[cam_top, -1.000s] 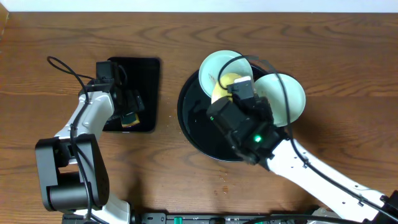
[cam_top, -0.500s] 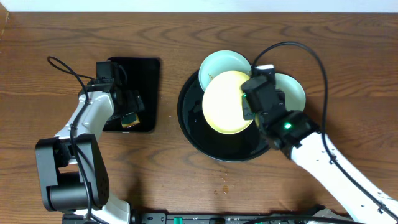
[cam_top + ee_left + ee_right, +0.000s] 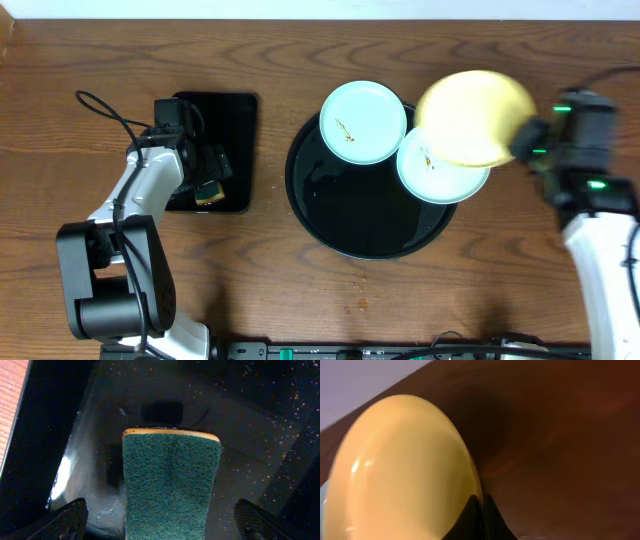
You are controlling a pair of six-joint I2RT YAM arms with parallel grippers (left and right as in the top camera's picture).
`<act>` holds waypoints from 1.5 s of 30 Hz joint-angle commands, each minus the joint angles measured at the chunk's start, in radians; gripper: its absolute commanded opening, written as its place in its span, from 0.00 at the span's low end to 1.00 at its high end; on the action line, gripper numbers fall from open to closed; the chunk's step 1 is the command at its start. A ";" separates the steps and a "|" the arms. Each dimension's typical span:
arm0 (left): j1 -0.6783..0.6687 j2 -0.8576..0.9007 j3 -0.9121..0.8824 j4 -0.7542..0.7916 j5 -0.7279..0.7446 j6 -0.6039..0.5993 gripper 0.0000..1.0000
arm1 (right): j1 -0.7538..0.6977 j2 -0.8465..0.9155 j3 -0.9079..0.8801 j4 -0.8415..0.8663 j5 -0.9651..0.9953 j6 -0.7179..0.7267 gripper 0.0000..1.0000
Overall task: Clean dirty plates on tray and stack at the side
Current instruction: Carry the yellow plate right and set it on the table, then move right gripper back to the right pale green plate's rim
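Observation:
My right gripper [image 3: 528, 142] is shut on the rim of the pale yellow plate [image 3: 473, 118] and holds it lifted at the right of the round black tray [image 3: 340, 210]. In the right wrist view the plate [image 3: 400, 470] stands tilted with the closed fingers [image 3: 481, 505] pinching its edge. Two mint-blue plates lie on the tray's far edge, one at the left [image 3: 362, 122] and one at the right [image 3: 440, 172], each with a small brown smear. My left gripper [image 3: 160, 525] is open, its fingers on either side of a green sponge [image 3: 170, 485].
The sponge [image 3: 208, 190] lies in a rectangular black tray [image 3: 225, 130] at the left, under my left gripper. A few crumbs [image 3: 357, 290] lie on the wooden table in front of the round tray.
My right arm has swung from over the round tray out to the right, carrying the yellow plate off the tray. The left mint-blue plate now shows fully. The left arm has not moved.

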State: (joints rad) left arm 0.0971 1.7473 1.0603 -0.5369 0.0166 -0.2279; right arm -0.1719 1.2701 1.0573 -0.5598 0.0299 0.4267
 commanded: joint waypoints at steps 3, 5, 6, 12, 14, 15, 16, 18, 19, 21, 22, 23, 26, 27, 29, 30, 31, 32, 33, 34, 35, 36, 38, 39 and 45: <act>0.002 0.011 -0.006 0.000 -0.005 0.009 0.93 | -0.278 0.054 0.007 0.014 -0.042 0.003 0.01; 0.002 0.012 -0.006 0.000 -0.005 0.009 0.93 | -0.342 0.095 0.006 0.041 -0.042 0.003 0.01; 0.002 0.012 -0.006 0.000 -0.005 0.009 0.93 | -0.365 0.118 0.006 0.055 -0.042 0.003 0.01; 0.002 0.011 -0.006 0.000 -0.006 0.009 0.93 | -0.443 0.251 0.006 0.093 -0.009 -0.041 0.01; 0.002 0.011 -0.006 0.000 -0.005 0.009 0.93 | -0.455 0.290 0.006 0.097 0.032 -0.043 0.04; 0.002 0.011 -0.006 0.000 -0.006 0.009 0.93 | -0.461 0.305 0.007 0.099 0.043 -0.043 0.09; 0.002 0.012 -0.006 0.000 -0.006 0.009 0.93 | -0.467 0.319 0.006 0.103 0.045 -0.043 0.18; 0.002 0.011 -0.006 0.000 -0.005 0.009 0.93 | -0.478 0.335 0.007 0.103 0.034 -0.043 0.30; 0.002 0.011 -0.006 0.000 -0.005 0.009 0.93 | -0.483 0.336 0.007 0.100 0.019 -0.043 0.33; 0.002 0.011 -0.006 0.000 -0.005 0.009 0.93 | -0.486 0.329 0.007 0.099 -0.036 -0.045 0.44; 0.002 0.012 -0.006 0.000 -0.006 0.009 0.93 | -0.485 0.319 0.008 0.100 -0.086 -0.058 0.51; 0.002 0.011 -0.006 0.000 -0.006 0.009 0.93 | -0.481 0.306 0.009 0.100 -0.124 -0.062 0.56; 0.002 0.012 -0.006 0.000 -0.005 0.009 0.93 | -0.465 0.254 0.009 0.098 -0.197 -0.062 0.59; 0.002 0.012 -0.006 0.000 -0.006 0.009 0.93 | -0.456 0.232 0.009 0.093 -0.216 -0.062 0.59; 0.002 0.012 -0.006 0.000 -0.005 0.009 0.93 | -0.431 0.181 0.009 0.073 -0.250 -0.062 0.59; 0.002 0.011 -0.006 0.000 -0.005 0.009 0.93 | -0.415 0.157 0.009 0.061 -0.266 -0.061 0.59; 0.002 0.012 -0.006 0.000 -0.006 0.009 0.93 | -0.396 0.132 0.009 0.044 -0.280 -0.061 0.58; 0.002 0.012 -0.006 0.000 -0.005 0.009 0.93 | -0.373 0.108 0.009 0.026 -0.295 -0.061 0.58; 0.002 0.011 -0.006 0.000 -0.006 0.009 0.93 | -0.346 0.087 0.009 0.007 -0.309 -0.061 0.58; 0.002 0.011 -0.006 0.000 -0.006 0.009 0.93 | -0.316 0.067 0.009 -0.013 -0.323 -0.061 0.58; 0.002 0.011 -0.006 0.000 -0.006 0.009 0.93 | -0.281 0.050 0.009 -0.035 -0.336 -0.061 0.58; 0.002 0.012 -0.006 0.000 -0.005 0.009 0.94 | -0.243 0.036 0.009 -0.058 -0.348 -0.062 0.58; 0.002 0.012 -0.006 0.000 -0.005 0.009 0.93 | -0.151 0.016 0.009 -0.106 -0.353 -0.062 0.58; 0.002 0.011 -0.006 0.000 -0.006 0.009 0.93 | -0.104 0.011 0.009 -0.127 -0.353 -0.062 0.58; 0.002 0.012 -0.006 0.000 -0.006 0.009 0.93 | 0.179 0.013 0.008 -0.176 -0.323 -0.069 0.59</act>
State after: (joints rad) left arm 0.0975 1.7473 1.0603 -0.5369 0.0170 -0.2283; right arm -0.0811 1.2877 1.0603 -0.7345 -0.3004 0.3706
